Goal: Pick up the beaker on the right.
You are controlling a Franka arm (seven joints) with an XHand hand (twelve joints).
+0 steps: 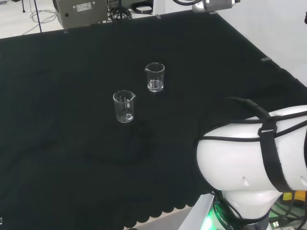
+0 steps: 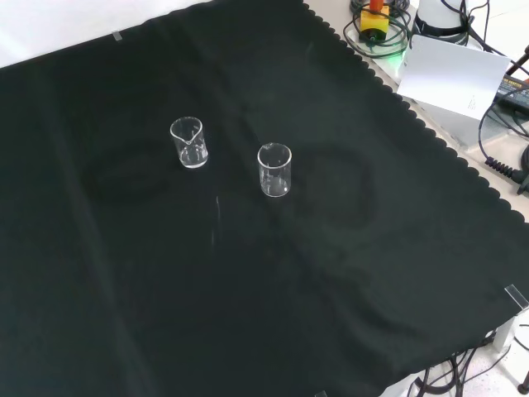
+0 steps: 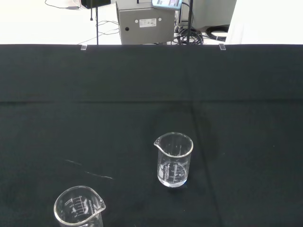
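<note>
Here we see two clear beakers upright on the black cloth (image 1: 57, 143), apart from each other. In the head view the right beaker (image 1: 155, 76) stands farther off than the left beaker (image 1: 124, 106). We cannot tell how the fingers are set. A grey box (image 3: 144, 21) and cables sit beyond the bench.

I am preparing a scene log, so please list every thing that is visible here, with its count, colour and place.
beakers: two, clear glass, upright and apart near the cloth's middle; in the head view one is right and farther, one left and nearer
cloth: one, black, covers the bench
grey box: one, behind the cloth's far edge in the head view
white card: one, beside the cloth's upper right edge in the front view
cables: several, dark, right edge of the front view
arm link: one, white, black-strapped, lower right of the head view
</note>
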